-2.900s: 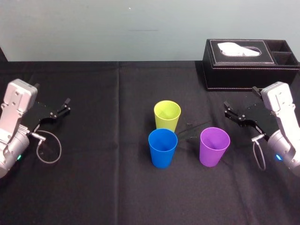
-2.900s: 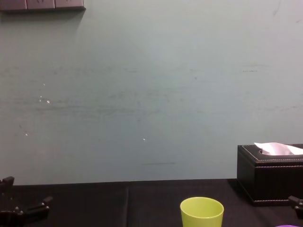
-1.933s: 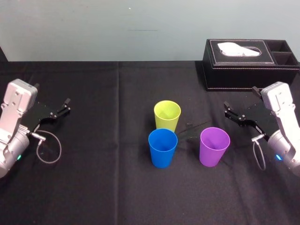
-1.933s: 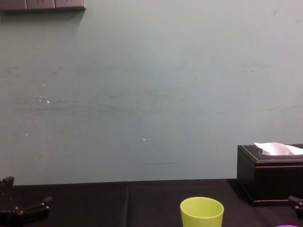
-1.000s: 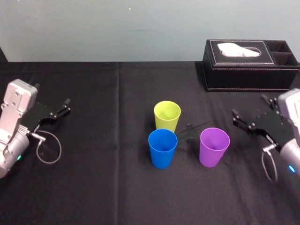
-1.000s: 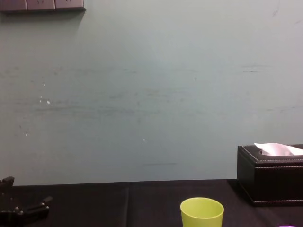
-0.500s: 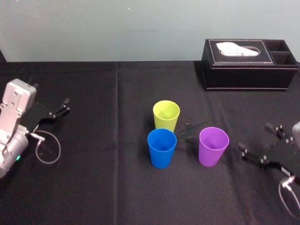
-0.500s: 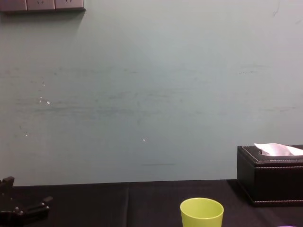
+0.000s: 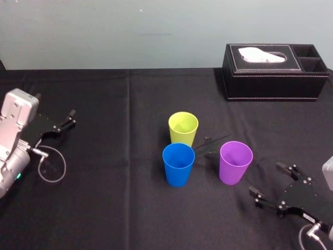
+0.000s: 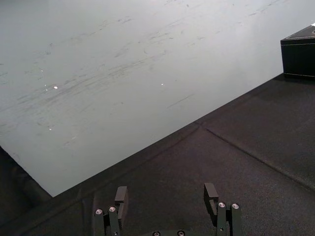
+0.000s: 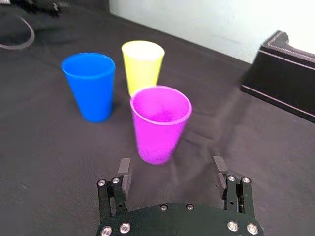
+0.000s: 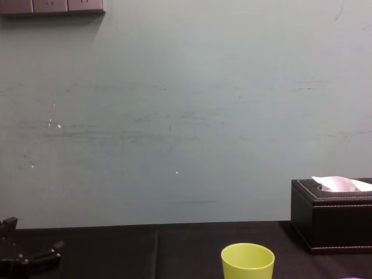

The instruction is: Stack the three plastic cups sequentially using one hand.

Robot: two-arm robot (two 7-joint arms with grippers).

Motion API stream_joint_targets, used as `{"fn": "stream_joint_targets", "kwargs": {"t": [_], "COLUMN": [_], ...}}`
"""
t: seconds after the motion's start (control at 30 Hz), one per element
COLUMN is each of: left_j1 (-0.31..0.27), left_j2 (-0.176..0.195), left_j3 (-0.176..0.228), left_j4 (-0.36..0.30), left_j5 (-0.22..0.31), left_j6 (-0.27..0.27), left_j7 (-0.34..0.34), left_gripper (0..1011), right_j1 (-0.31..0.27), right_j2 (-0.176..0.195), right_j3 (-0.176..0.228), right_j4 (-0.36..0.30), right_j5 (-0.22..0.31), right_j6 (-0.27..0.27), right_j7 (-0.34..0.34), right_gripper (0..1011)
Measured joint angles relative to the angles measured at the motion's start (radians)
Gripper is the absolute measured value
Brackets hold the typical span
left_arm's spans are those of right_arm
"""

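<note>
Black-draped counter (image 9: 104, 208), pale wall (image 9: 156, 31) behind, tissue box (image 9: 270, 78) at the far right rear (not part of the job).

Progress: zero stacks made. All three cups stand upright, mouths up, each on its own on the counter.
- yellow-green cup (image 9: 183, 127): mid-counter, farthest back.
- blue cup (image 9: 178, 164): just in front of the yellow-green one; the right wrist view shows a small gap between them, so not touching.
- purple cup (image 9: 235, 162): to the right of the blue one, apart from both.

Right hand (image 9: 264, 177): low over the counter, near the purple cup on its front-right side, fingers spread wide, nothing between them. In the right wrist view the purple cup sits centred ahead of the open jaws (reads as lining up for a first grasp, my judgement).

Left hand (image 9: 72, 118): at the left edge of the counter, well apart from the cups, fingers apart and empty; looks parked.

Left to do: everything. First grasp, first nesting, then a second pick and nesting to finish a stack of three.
</note>
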Motion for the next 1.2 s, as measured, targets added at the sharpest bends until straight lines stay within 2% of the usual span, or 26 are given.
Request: {"fn": "stream_joint_targets", "kwargs": {"t": [0.27, 0.73, 1.2], "left_j1": [0.0, 0.0, 0.0], "left_j2": [0.0, 0.0, 0.0], "left_j3": [0.0, 0.0, 0.0], "left_j4": [0.0, 0.0, 0.0], "left_j5": [0.0, 0.0, 0.0], "left_j6": [0.0, 0.0, 0.0], "left_j7": [0.0, 0.0, 0.0], "left_gripper": [1011, 1011, 1011], "right_j1": [0.02, 0.094, 0.159], "right_j2": [-0.06, -0.164, -0.249], "right_j3": [-0.012, -0.029, -0.045], "right_j4": [0.022, 0.09, 0.143], "right_j5": [0.008, 0.021, -0.029], "right_j6": [-0.032, -0.03, 0.002], "right_j7": [0.037, 0.079, 0.076], "right_gripper": [1002, 1002, 1003]}}
